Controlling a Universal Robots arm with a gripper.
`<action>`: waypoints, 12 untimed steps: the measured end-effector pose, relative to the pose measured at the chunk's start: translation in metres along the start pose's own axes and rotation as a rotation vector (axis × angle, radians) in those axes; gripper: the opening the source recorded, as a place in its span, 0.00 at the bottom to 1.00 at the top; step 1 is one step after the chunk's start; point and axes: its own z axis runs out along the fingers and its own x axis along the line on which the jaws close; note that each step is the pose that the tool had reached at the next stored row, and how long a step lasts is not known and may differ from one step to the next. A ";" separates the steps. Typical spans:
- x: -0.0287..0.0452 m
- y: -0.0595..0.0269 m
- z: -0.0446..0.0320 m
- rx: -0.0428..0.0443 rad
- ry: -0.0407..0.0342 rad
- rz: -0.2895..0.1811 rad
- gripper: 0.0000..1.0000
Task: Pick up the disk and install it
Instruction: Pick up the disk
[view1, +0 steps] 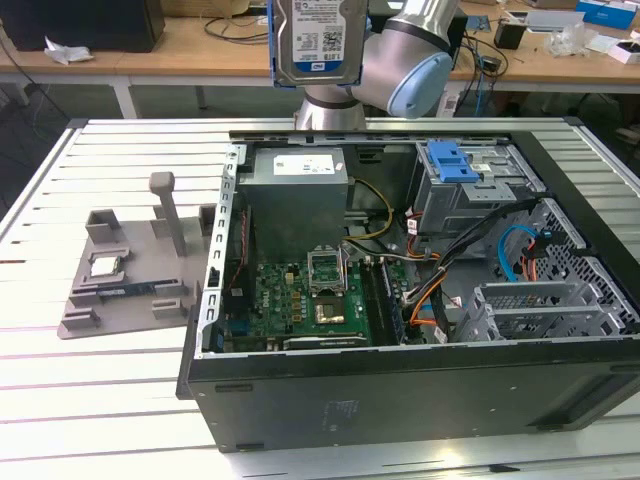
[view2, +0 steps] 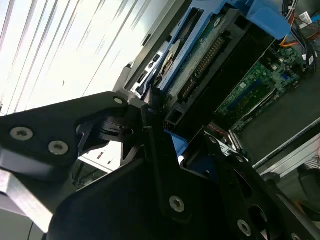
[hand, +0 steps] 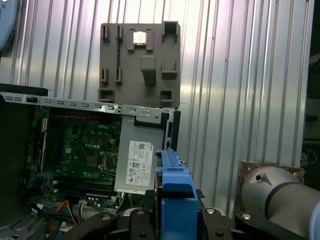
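Note:
The disk (view1: 318, 40) hangs upright in the air above the back edge of the open computer case (view1: 400, 400), its blue-and-white label facing the exterior camera and its blue bracket showing along the sides. In the second wrist view my gripper (view2: 172, 135) is shut on the disk (view2: 210, 55), with black fingers (view2: 150, 107) clamped on its bracketed end and its circuit-board side in sight. In the first wrist view the disk's blue bracket edge (hand: 172, 190) stands up from the gripper body, above the power supply (hand: 136, 165).
Inside the case are a metal drive cage with a blue latch piece (view1: 455, 160), a power supply (view1: 298, 190), a motherboard (view1: 300, 295) and loose cables (view1: 440, 290). A grey fixture (view1: 130, 270) holding a small square chip (view1: 105, 265) lies on the slatted table (view1: 90, 400), at the exterior view's left.

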 end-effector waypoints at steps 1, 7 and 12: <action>0.0002 -0.0025 -0.0001 -0.0001 0.0001 0.000 0.37; 0.0021 -0.0218 -0.0009 -0.0001 0.0000 0.000 0.37; 0.0034 -0.0361 -0.0015 -0.0001 0.0001 0.000 0.37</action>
